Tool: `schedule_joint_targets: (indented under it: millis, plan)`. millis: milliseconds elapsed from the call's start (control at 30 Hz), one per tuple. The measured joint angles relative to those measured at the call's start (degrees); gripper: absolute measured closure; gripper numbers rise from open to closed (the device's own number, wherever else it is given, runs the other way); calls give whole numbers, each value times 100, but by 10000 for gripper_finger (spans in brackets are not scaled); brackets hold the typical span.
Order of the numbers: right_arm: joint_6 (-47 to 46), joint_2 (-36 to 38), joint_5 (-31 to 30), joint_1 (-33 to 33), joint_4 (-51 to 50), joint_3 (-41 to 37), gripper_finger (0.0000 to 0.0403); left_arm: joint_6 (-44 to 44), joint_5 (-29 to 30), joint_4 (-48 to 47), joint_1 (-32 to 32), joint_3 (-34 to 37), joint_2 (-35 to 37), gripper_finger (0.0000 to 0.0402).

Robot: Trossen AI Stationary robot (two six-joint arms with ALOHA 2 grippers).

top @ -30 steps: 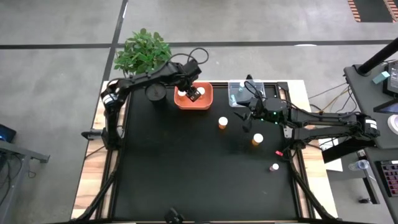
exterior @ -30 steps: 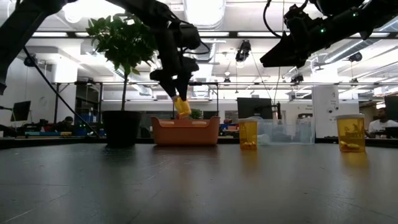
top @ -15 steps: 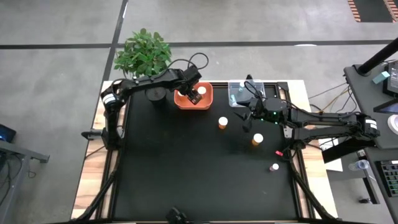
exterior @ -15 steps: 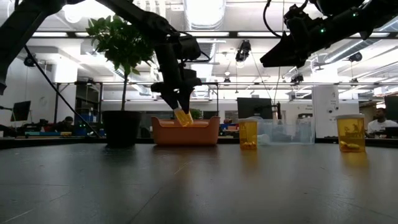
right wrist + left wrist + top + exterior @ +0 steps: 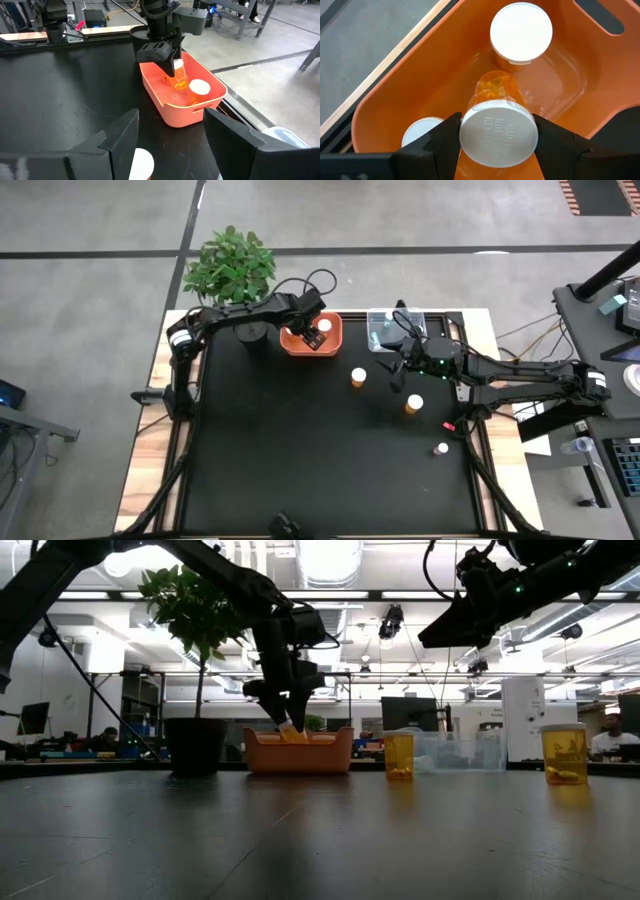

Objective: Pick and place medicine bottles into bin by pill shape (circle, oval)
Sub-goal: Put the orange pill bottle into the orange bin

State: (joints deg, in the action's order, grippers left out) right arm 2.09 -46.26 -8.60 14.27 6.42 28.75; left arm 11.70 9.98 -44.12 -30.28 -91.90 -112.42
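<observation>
Bottle between left gripper fingers (tilted)

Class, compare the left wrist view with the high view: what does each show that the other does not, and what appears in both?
Only the left wrist view shows the embossed lettering on the held bottle's cap and the pills inside it.

Only the high view shows the right gripper open above the table, the clear bin, two amber bottles on the mat, and the potted plant.

Both show the left gripper holding a bottle inside the orange bin.
</observation>
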Motion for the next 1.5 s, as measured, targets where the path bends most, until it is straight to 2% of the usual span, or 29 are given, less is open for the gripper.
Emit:
schedule_joint_targets:
  millis: [300,700,1167,1500]
  plan:
    - [50,0,-2,1,-4,-2,188,227,0,-2,-9,0,0,198]
    - [9,0,-2,0,-3,-2,188,271,109,13,-28,-2,0,134]
    - [37,-2,-2,1,-3,-2,188,262,127,20,-15,-4,54,131]
    - [48,-2,-46,0,134,-4,188,-6,131,29,551,-187,591,131]
